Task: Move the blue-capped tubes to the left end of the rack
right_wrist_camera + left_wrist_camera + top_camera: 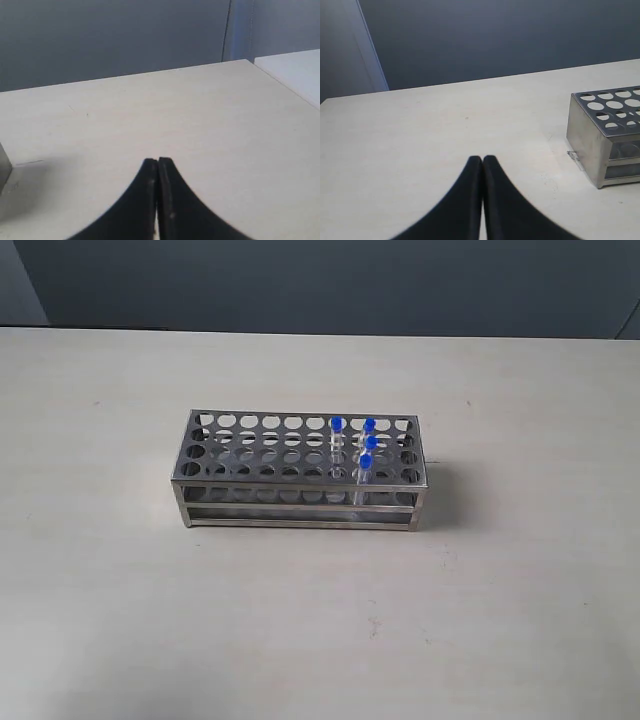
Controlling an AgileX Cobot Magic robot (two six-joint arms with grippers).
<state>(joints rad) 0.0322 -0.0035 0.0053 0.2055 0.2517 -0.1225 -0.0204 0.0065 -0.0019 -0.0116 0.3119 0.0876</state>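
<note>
The steel test-tube rack [250, 481] stands around the middle of the bench [120, 590], its long side running parallel to the far edge. The four blue-capped tubes [365, 459] stand upright in holes near its right end: three close together in a short line from back to front, and one a column further left in the back row. The holes toward the left end are all empty.

Neither arm shows in the exterior view. The left gripper [482, 160] has its black fingers pressed together with nothing between them, and it hangs over bare bench with the rack's [587, 140] left end wall ahead and off to one side. The right gripper [157, 162] is likewise closed and empty (only a sliver of the rack [4, 167] reaches the edge of its camera's picture).

Since the tubes stand at the right end, the right arm looks the nearer one to them, and the left arm the nearer to the goal holes. Each tube's long axis is vertical, so a grasp probably means jaws opened first, brought in from above and closed around a cap. The clustered caps leave little side room. The bench around the rack offers open space on every side.
</note>
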